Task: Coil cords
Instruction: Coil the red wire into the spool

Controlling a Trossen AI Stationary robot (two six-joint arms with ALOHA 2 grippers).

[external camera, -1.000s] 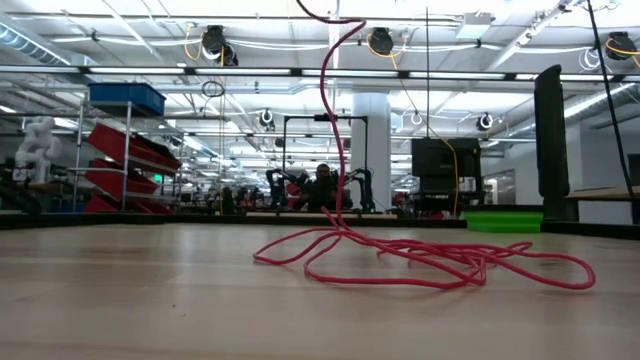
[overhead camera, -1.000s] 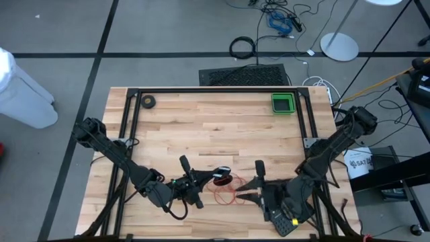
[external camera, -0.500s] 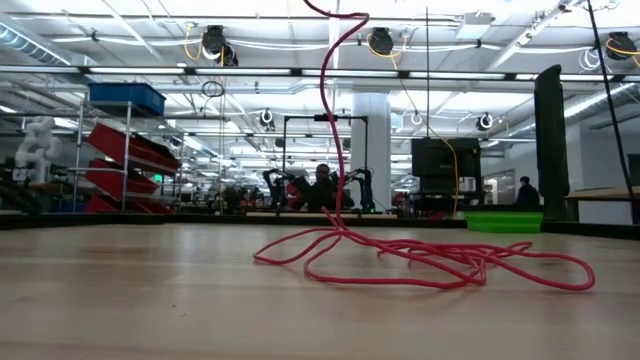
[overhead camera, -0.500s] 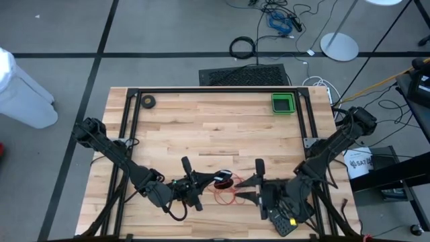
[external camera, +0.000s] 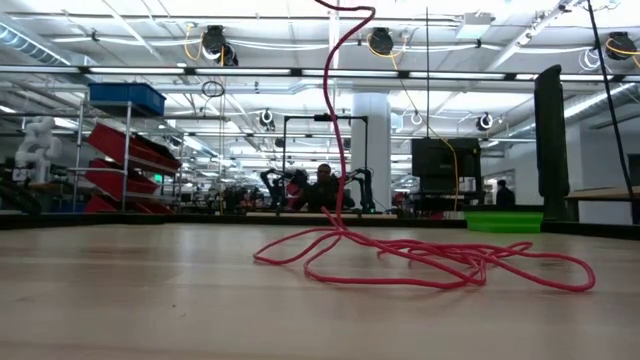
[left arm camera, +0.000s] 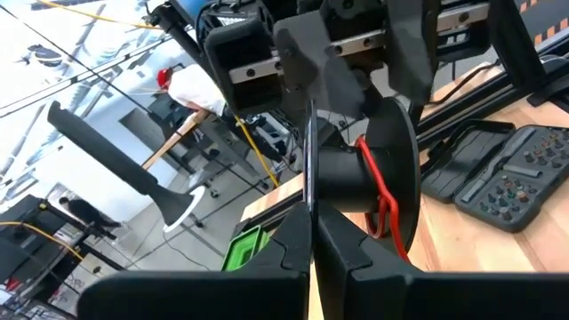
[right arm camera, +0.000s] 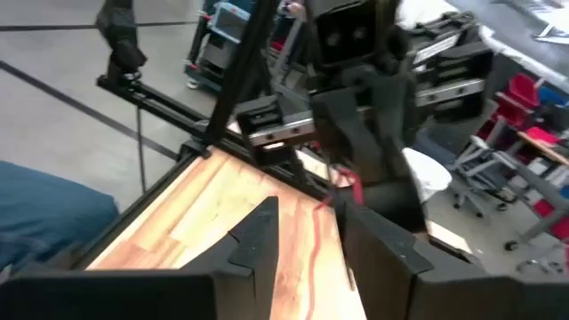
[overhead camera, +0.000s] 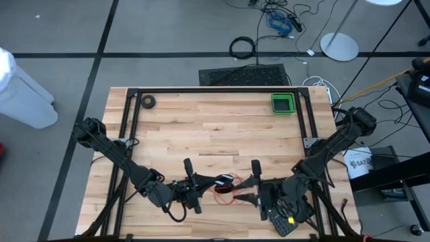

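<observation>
We hold the reel [left arm camera: 360,182] clenched in our left gripper [overhead camera: 200,186], near the surface's [overhead camera: 215,128] front edge. Our right gripper [right arm camera: 307,233] stands parted around the red cord [external camera: 420,262], not grasping. We should feed slack steadily, keeping 1 even wrap.

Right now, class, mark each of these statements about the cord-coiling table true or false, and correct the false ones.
1. The left hand is shut on the black reel. True.
2. The red cord lies wholly flat on the table. False: from the loose heap, one strand rises up out of the low view.
3. The green bin sits near the table's far right corner. True.
4. The right hand grips the reel. False: its fingers stand apart, with the cord hanging between them, and nothing is held.
5. The small black roll lies beside the green bin. False: it is at the far left corner.
</observation>
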